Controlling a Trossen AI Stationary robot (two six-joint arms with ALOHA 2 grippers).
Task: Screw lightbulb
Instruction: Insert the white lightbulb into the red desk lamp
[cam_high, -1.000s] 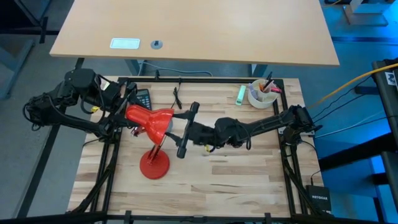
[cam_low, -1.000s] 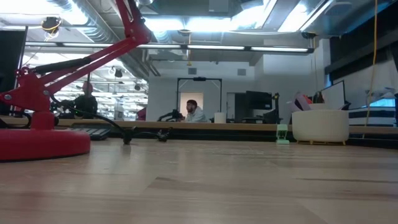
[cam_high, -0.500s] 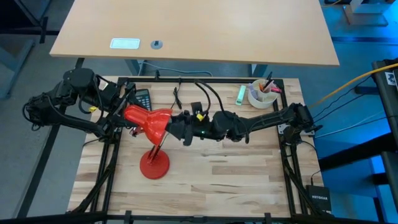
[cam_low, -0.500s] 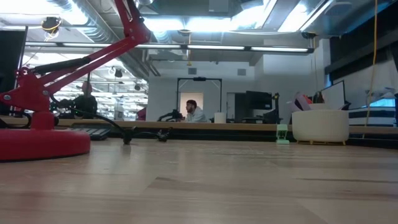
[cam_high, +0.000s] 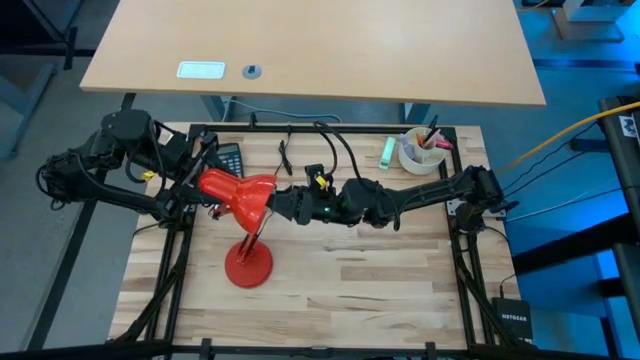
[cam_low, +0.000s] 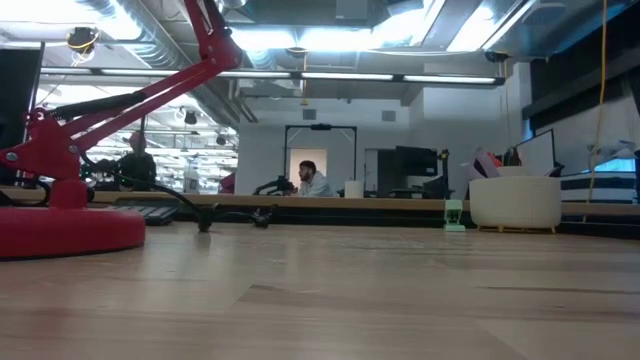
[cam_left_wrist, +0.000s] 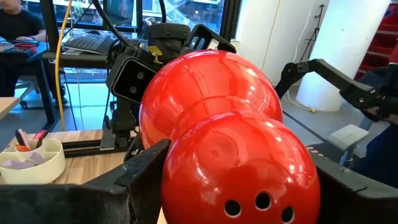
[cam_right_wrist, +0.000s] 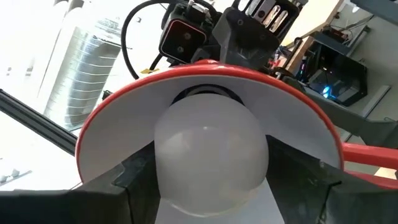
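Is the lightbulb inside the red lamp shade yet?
Yes. The lightbulb sits inside the lamp shade, between the right gripper fingers; whether it is fully screwed in, cannot tell.

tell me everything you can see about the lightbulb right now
The lightbulb is a white, frosted, rounded globe, smooth and matte. It sits inside the mouth of the red lamp shade, against the shade's white inner lining; its screw base is hidden in the shade. The right end effector holds it between its two dark fingers. The high view does not show it.
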